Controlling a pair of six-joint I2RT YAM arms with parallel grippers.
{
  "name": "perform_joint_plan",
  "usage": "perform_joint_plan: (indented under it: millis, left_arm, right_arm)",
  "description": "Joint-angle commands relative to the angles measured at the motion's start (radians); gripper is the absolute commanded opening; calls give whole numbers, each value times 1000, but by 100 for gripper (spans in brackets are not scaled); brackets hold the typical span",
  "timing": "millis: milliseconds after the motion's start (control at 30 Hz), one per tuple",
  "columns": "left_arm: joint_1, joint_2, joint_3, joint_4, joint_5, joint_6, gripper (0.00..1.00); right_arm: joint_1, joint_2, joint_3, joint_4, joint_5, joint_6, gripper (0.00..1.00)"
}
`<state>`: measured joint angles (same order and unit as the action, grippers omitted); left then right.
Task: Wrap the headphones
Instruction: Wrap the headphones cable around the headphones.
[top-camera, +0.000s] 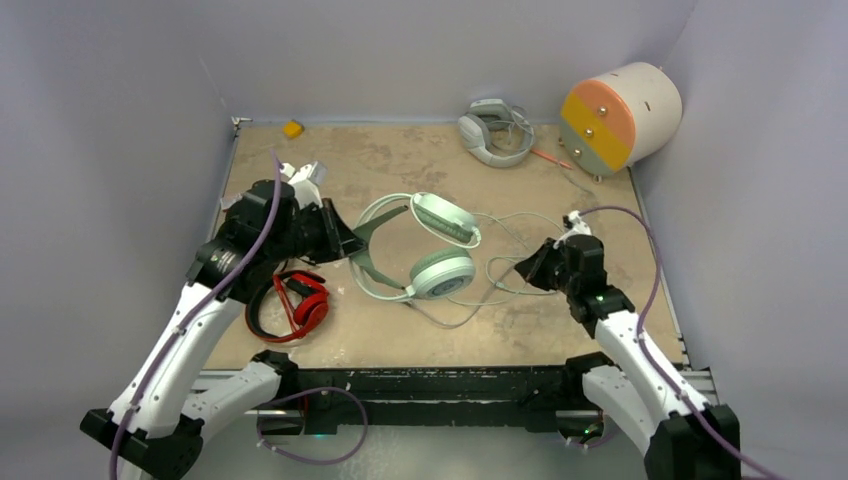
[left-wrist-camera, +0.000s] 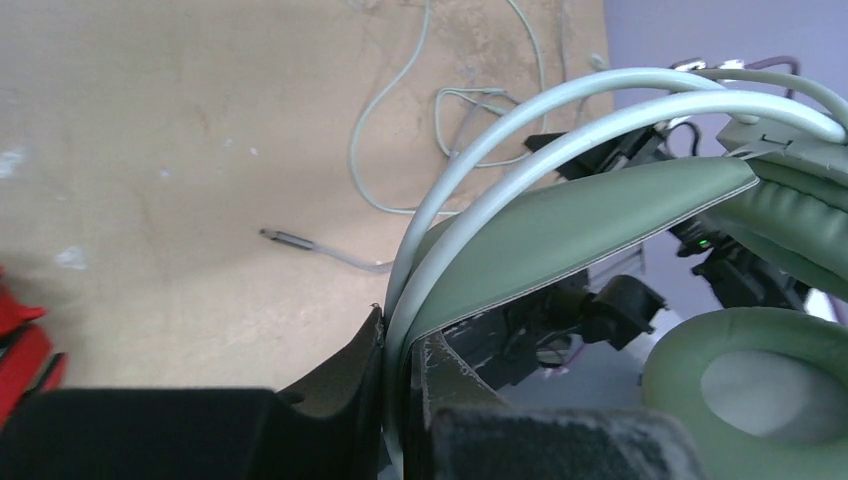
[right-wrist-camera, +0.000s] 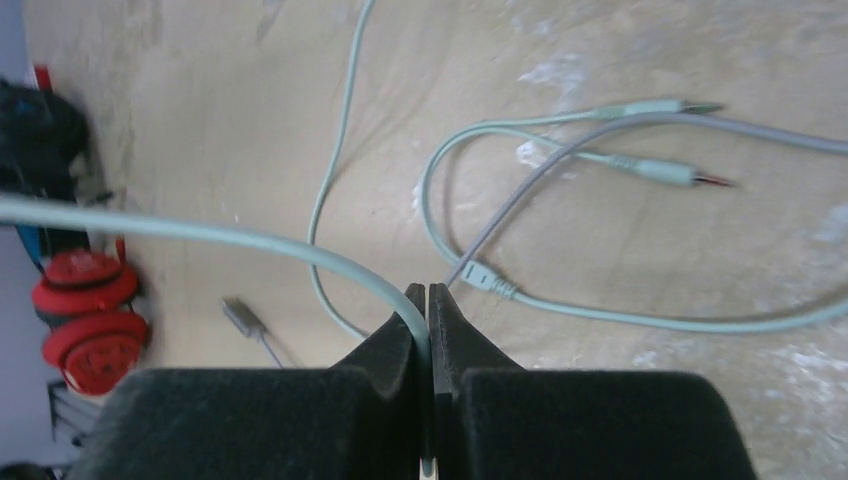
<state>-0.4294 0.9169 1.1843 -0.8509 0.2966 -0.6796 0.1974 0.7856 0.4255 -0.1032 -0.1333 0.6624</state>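
Pale grey walls enclose a worn tan surface, viewed from above. We see a mint-green headset near its middle. The left hand, just left of the headset, is closed on the edge of the padded headband. The right hand, just right of the headset, is closed on its thin pale cable. More cable lies in loose loops right of the headset, ending in two plugs. A red headset sits left of the mint-green headset and nearer the arms, close under the left arm. A grey-white headset lies well behind it.

We judge several risks. The cable is thin, so it could slide through the right hand when pulled. The loose loops could cross and knot, or a plug could snag, as the cable is wound. The left hand holds only a narrow edge of the headband, so the headset could twist or slip free. A wide swing of the left arm could knock the red headset.

The mint-green headset's long axis runs left to right: the crown of the headband points at the left arm, the two ear cups toward the right arm. We cannot tell whether the cups rest on the surface.
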Motion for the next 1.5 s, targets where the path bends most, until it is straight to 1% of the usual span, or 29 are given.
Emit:
perform_joint_plan:
  millis: [0, 67, 133, 300, 433, 500, 567, 700, 767, 867, 933, 1033, 1167, 1267, 1367, 1467]
  left_arm:
    - [9, 43, -36, 303, 137, -193, 0]
    - [10, 85, -5, 329, 110, -228, 0]
    - [21, 134, 41, 343, 84, -250, 0]
    - [88, 283, 152, 393, 121, -317, 0]
    - [101, 349, 204, 425, 22, -338, 0]
    - [105, 370, 236, 404, -62, -318, 0]
    - [105, 381, 269, 358, -178, -294, 0]
    - [104, 367, 268, 310, -457, -262, 0]
    - [104, 364, 261, 282, -581, -240, 0]
    - [103, 378, 256, 238, -719, -203, 0]
    - [101, 402, 271, 204, -745, -187, 0]
    - [73, 438, 299, 166, -779, -178, 0]
    - [-39, 486, 329, 137, -918, -138, 0]
    - [-88, 542, 367, 95, -964, -118, 0]
    - [-106, 588, 372, 61, -994, -103, 0]
    - [-123, 601, 336, 52, -1018, -94, 0]
  right_arm:
    - [127, 53, 65, 74, -108, -142, 0]
    - [200, 50, 49, 110, -112, -155, 0]
    - [251, 52, 18, 202, -183, -159, 0]
    - [342, 46, -76, 423, -339, -143, 0]
    - [419, 44, -97, 546, -448, -135, 0]
    - [453, 51, -79, 560, -495, -137, 0]
    - [495, 51, -49, 535, -512, -155, 0]
    - [573, 68, 75, 352, -499, -205, 0]
    - [596, 67, 119, 304, -493, -209, 0]
    - [614, 58, 174, 250, -484, -214, 4]
    - [617, 69, 215, 214, -482, -220, 7]
    - [620, 128, 282, 167, -498, -230, 9]
    - [629, 238, 383, 111, -537, -252, 10]
    - [637, 301, 462, 59, -538, -276, 7]
    - [637, 301, 525, -21, -464, -312, 3]
    - [637, 259, 567, -103, -386, -338, 3]
